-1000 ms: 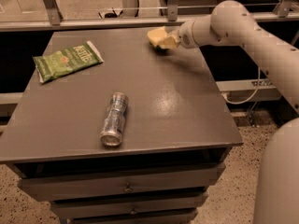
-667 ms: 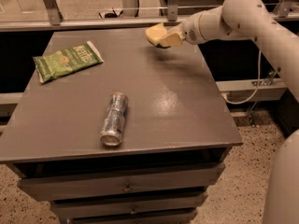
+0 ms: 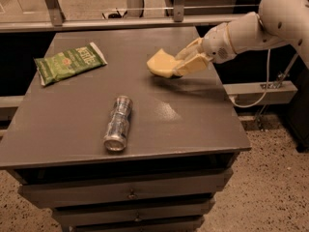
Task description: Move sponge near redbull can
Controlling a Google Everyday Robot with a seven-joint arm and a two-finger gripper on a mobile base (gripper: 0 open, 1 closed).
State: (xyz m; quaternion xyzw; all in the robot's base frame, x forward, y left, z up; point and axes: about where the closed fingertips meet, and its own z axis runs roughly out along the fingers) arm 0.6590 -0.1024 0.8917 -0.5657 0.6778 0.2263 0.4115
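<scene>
Sponge, pale yellow foam block (image 3: 161, 63), hangs above the back-right tabletop, well apart from the can. Dark grey drawer cabinet (image 3: 72, 129) carries everything. White robot arm (image 3: 251, 28) reaches in from the right. Green chip bag (image 3: 69, 62) sits back left. Slim silver-blue redbull can (image 3: 118, 123) lies on its side near the front. Gripper (image 3: 182, 65) pinches the sponge by one end. Risks: foam slips from the shallow pinch, or the set-down bumps the can rolling.

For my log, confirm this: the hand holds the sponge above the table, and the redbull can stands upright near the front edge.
Not quite. The camera view shows the redbull can lying on its side near the front edge, not upright. The hand does hold the sponge above the table.
</scene>
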